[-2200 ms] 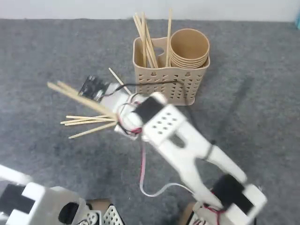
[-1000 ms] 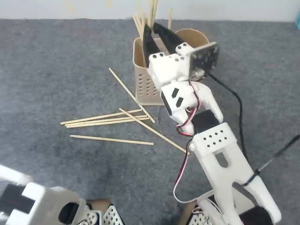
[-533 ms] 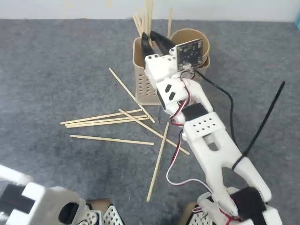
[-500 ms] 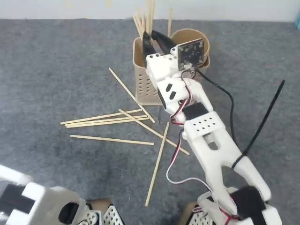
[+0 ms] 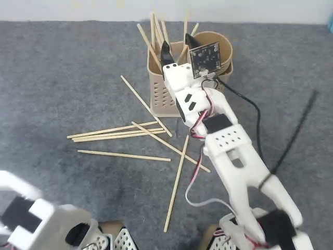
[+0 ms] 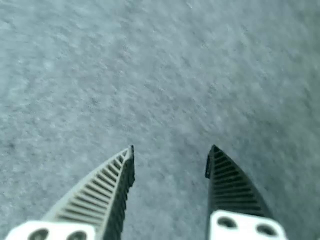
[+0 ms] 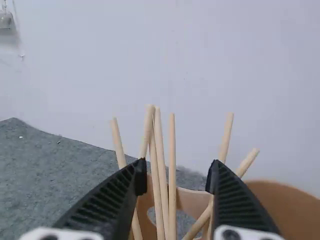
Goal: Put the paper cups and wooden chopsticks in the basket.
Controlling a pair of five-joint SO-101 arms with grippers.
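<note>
The basket point(image 5: 158, 94) is a beige plastic caddy with rounded corners and walls pierced by rows of small slots; it stands near the middle of the table's far edge, on a grey, felt-like mat point(image 5: 62, 67). Its right compartment holds a nested stack of plain tan paper cups point(image 5: 227, 52), with smooth rolled rims. Its left compartment holds a fan of pale, slender wooden chopsticks point(image 5: 152, 28) that lean outward at different angles. The right gripper point(image 5: 177, 41) hangs just above that left compartment. Its black ribbed jaws are spread wide and clasp nothing, and the sticks rise between them. A small dark circuit board point(image 5: 204, 54) on its wrist bears marks too small to read. More loose chopsticks point(image 5: 112, 132) lie flat and crossed on the mat toward the table's middle, in front and to the left of the basket. The left gripper point(image 6: 170, 155) hangs over bare mat with its jaws parted and empty.
</note>
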